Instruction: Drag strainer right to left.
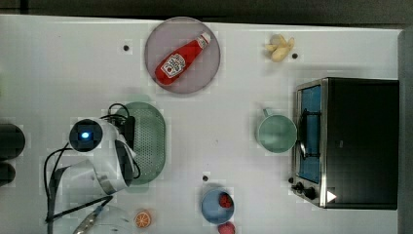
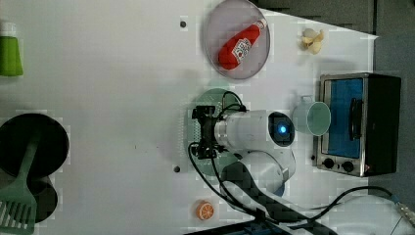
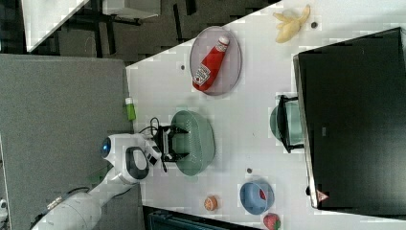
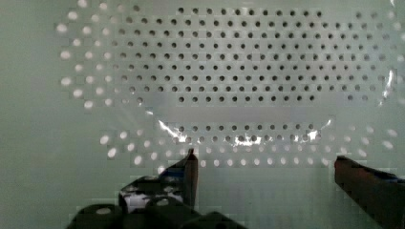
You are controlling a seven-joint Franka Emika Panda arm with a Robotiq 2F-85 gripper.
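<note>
The white bench (image 1: 58, 63) carries everything. The largest thing on it is the black and silver toaster oven (image 1: 358, 141) at the top view's right edge. Next is the white robot arm (image 1: 104, 163), reaching in from the top view's lower left. A grey plate (image 1: 204, 73) with a red ketchup bottle (image 1: 181, 59) lies at the far side of the top view, above the middle.

The strainer (image 1: 151, 141) sits left of centre in the top view, well apart from the oven, with its long axis running up and down in the top view, from the far side to the near side. Its left half lies under the wrist of the arm.

A mint mug (image 1: 276, 133) stands just beside the oven door. A blue bowl (image 1: 214, 207) with a strawberry (image 1: 225, 200), an orange slice (image 1: 143, 219) and a peeled banana (image 1: 280, 47) are the small things near the bench edges.

The gripper (image 4: 265, 162) hangs directly over the strainer's perforated floor, pointing down into it. Its jaws stand spread nearly as wide as they go, and nothing is between them; in the wrist view the two dark fingers (image 4: 190, 174) frame a band of holes. The fingers are already down inside the strainer, so the move ahead likely turns on pressing against its wall and dragging it left across its short axis.
</note>
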